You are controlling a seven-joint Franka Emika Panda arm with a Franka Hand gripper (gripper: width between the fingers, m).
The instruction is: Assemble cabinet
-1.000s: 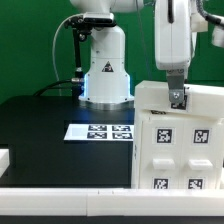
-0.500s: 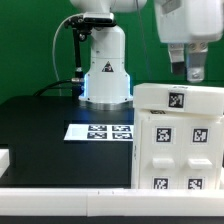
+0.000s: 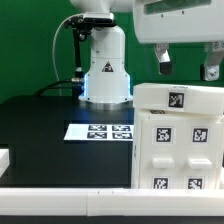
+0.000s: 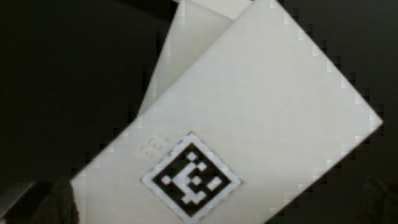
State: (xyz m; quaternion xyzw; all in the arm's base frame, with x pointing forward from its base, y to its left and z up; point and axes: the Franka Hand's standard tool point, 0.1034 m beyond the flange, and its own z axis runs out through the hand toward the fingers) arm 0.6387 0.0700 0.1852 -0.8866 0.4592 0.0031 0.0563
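Gripper (image 3: 187, 68) had risen off cabinet (image 3: 178, 140) top, turned; fingers spread, empty. Advice: retreat straight upward, avoid nudging cabinet.

Cabinet (image 3: 178, 140): white plastic, smooth, faint sheen; tags on it printed matt black-and-white. In the wrist view its panel (image 4: 249, 120) looks flat, even, unmarked apart from one tag and small raised lettering. Desk (image 3: 40, 135): black, matt. Marker board (image 3: 100, 131): thin, white, paper-like. Tool (image 3: 186, 68): silver metal fingers with dark pads under a glossy white housing.
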